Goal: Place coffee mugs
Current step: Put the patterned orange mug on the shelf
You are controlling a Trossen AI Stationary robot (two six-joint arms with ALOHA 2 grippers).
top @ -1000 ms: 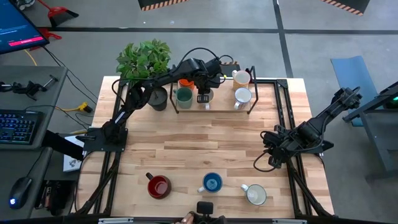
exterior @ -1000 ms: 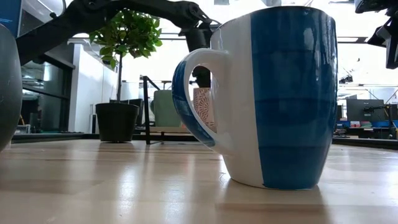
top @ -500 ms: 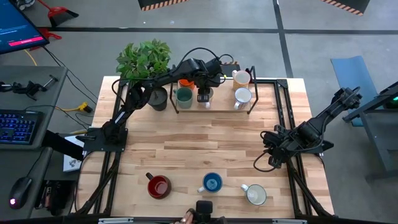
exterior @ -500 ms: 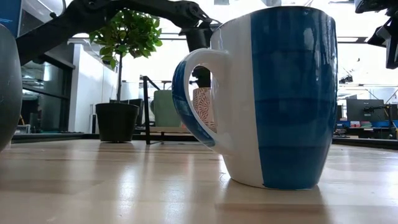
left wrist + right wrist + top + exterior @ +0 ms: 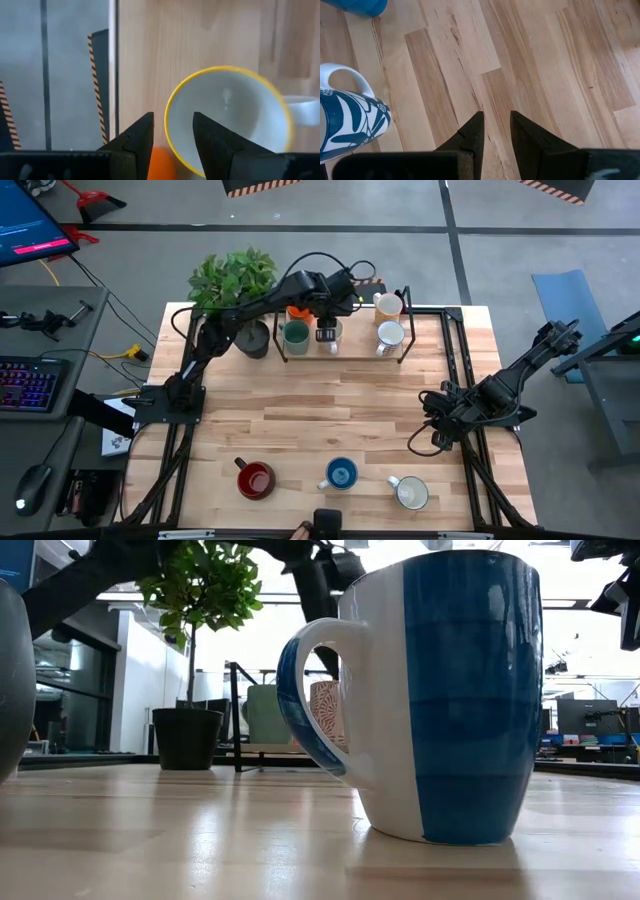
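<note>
A wire rack [image 5: 345, 356] at the table's far edge holds an orange mug [image 5: 296, 312], a teal-green mug [image 5: 296, 334], a patterned mug [image 5: 336, 334] and two white mugs [image 5: 388, 305] [image 5: 390, 335]. My left gripper [image 5: 325, 330] hangs open just above the patterned mug. In the left wrist view its fingers [image 5: 172, 117] stand on either side of the yellow rim [image 5: 170, 107] without visibly touching it. A red mug [image 5: 255, 478], a blue mug [image 5: 341, 473] and a blue-patterned white mug [image 5: 410, 492] stand near the near edge. My right gripper [image 5: 422, 442] waits over the table's right part, narrowly open [image 5: 495, 115].
A potted plant [image 5: 232, 278] stands at the far left corner beside the rack. The wide middle of the table [image 5: 320, 415] is bare wood. In the low view the blue mug [image 5: 440, 690] fills the foreground. The blue-patterned white mug [image 5: 345, 125] shows close to my right gripper.
My left arm has risen a little above the rack, as the low view shows. The patterned mug stays standing on the rack where it was. The right arm has kept still.
</note>
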